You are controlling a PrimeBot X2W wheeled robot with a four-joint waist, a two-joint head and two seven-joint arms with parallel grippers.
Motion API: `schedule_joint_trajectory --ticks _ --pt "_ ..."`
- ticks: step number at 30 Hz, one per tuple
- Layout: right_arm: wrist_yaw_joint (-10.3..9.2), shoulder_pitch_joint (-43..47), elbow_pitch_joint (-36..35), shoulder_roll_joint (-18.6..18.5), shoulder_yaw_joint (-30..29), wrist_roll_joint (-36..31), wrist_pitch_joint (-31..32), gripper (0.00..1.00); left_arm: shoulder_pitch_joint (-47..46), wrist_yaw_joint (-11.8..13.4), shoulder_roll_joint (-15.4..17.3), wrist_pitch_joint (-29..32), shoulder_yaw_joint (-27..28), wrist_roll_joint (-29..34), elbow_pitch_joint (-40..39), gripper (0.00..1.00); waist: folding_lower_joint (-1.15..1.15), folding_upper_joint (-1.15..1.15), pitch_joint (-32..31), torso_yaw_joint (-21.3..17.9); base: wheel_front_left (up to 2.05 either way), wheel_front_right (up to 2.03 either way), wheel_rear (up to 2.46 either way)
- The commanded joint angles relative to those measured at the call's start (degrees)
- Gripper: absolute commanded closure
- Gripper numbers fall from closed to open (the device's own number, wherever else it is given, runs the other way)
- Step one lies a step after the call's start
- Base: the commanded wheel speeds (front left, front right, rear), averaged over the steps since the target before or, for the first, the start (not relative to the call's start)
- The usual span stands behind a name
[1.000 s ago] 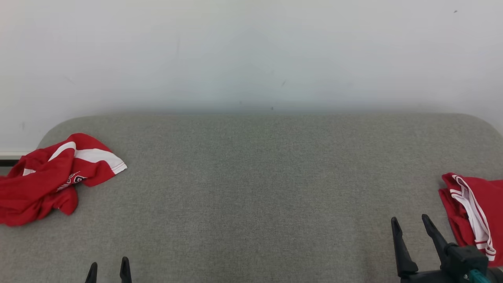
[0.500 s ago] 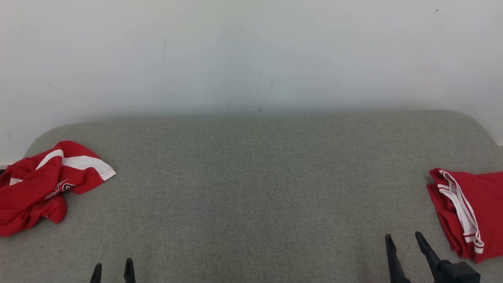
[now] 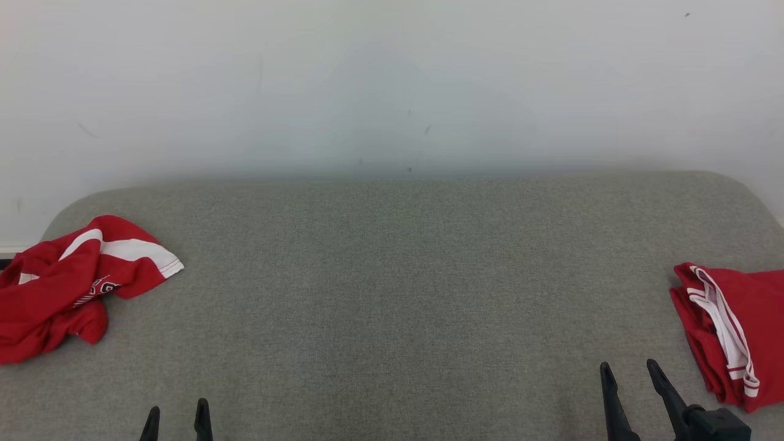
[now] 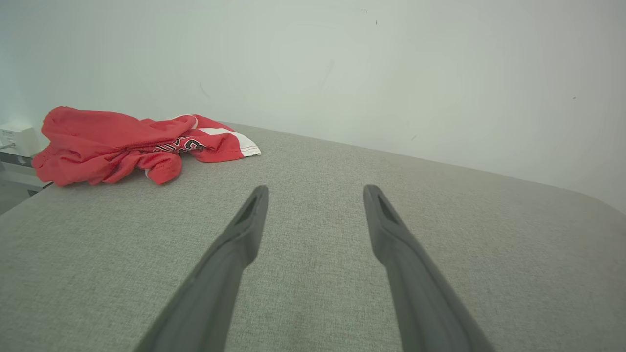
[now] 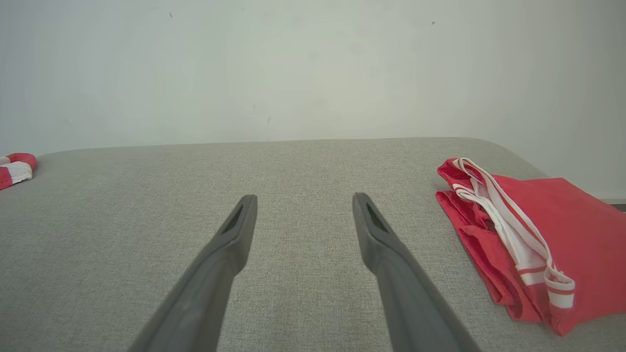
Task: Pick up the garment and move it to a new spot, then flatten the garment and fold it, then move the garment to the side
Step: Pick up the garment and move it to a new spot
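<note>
A crumpled red garment point(image 3: 61, 288) with white panels and dark lettering lies in a heap at the left end of the grey cloth-covered table point(image 3: 392, 275); the left wrist view has the heap point(image 4: 122, 146) at the upper left. My left gripper point(image 3: 177, 407) is open near the front edge, right of the heap and well short of it, its two fingers point(image 4: 244, 230) spread over bare cloth. My right gripper point(image 3: 629, 365) is open too, with nothing between its fingers point(image 5: 376, 234). It stands just left of a folded red garment point(image 3: 735, 331).
The folded red garment point(image 5: 538, 234) with white trim lies at the table's right edge. A pale wall point(image 3: 392, 86) rises right behind the table. The table's far corners are rounded. A small white box point(image 4: 17, 137) sits beyond the left end.
The head camera has shifted a little, so the whole picture has slid. My right gripper has drawn back toward the front edge, away from the folded garment. Both garments lie as before.
</note>
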Motion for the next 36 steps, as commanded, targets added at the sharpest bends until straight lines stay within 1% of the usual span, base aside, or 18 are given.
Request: schedule_joint_trajectory --ticks 1,7,12,18,27,34,36 --pt "-0.17 -0.18 0.21 0.0 -0.02 0.29 -0.41 0.0 -0.08 0.04 -0.1 -0.16 -0.08 -0.26 -0.03 0.0 0.0 0.0 0.03 0.16 0.0 0.0 0.0" --pt "-0.17 -0.07 0.76 0.47 0.11 0.64 -0.71 0.0 -0.8 0.05 -0.11 -0.16 0.0 -0.45 0.11 0.0 0.0 0.0 0.37 1.94 0.0 0.0 0.0" --pt "-0.17 0.25 0.73 0.74 0.39 0.59 -0.96 0.0 -1.11 0.05 0.04 -0.16 0.29 -0.38 0.14 0.0 0.0 0.0 0.6 5.42 0.0 0.0 0.0" --pt "-0.17 -0.02 0.84 0.98 0.77 0.46 -1.06 0.0 -0.95 0.05 0.23 -0.16 0.3 -0.01 0.15 0.0 0.0 0.0 0.74 11.8 0.0 0.0 0.0" --pt "-0.17 -1.43 1.93 1.45 3.06 0.92 -1.58 0.0 0.06 0.06 0.61 -0.16 1.29 0.47 0.06 0.0 0.0 0.0 0.4 22.09 0.0 0.0 0.0" --pt "-0.17 -2.56 3.22 1.66 4.35 1.24 -2.05 0.0 0.95 0.06 1.2 -0.16 1.7 0.45 0.12 0.0 0.0 0.0 0.58 28.35 0.0 0.0 0.0" --pt "-0.16 -3.77 3.45 1.68 5.75 1.05 -1.66 0.0 1.15 0.06 1.01 -0.16 3.6 -0.2 -0.77 0.0 0.0 0.0 1.63 29.28 0.0 0.0 0.0"
